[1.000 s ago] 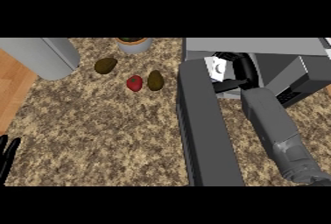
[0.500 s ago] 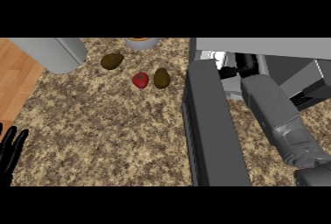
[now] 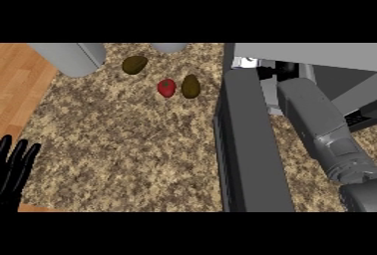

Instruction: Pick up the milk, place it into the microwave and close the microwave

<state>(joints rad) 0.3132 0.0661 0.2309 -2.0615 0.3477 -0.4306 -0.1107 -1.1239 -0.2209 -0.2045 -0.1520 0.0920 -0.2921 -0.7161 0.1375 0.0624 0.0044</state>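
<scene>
Two hands, head view:
Left hand (image 3: pixel 16 169): mine, resting at lower left edge, fingers straight, upward.
Right hand (image 3: pixel 271 71): mine, inside microwave (image 3: pixel 309 55); finger state cannot be told.
Milk (image 3: pixel 247 62): white, inside microwave, beside my right hand.
Microwave door (image 3: pixel 247 149): open.
Counter (image 3: pixel 125 144): red item (image 3: pixel 167 87) between two brown ones.

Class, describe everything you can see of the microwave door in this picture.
The microwave door is a long dark grey slab, smooth and matt like plastic or metal. It stands open, swung out over the speckled counter, running from the microwave at the top right down to the picture's lower edge. Its darker face, on the left, looks towards the counter. The right forearm reaches past its right side into the microwave; whether they touch cannot be told.
</scene>
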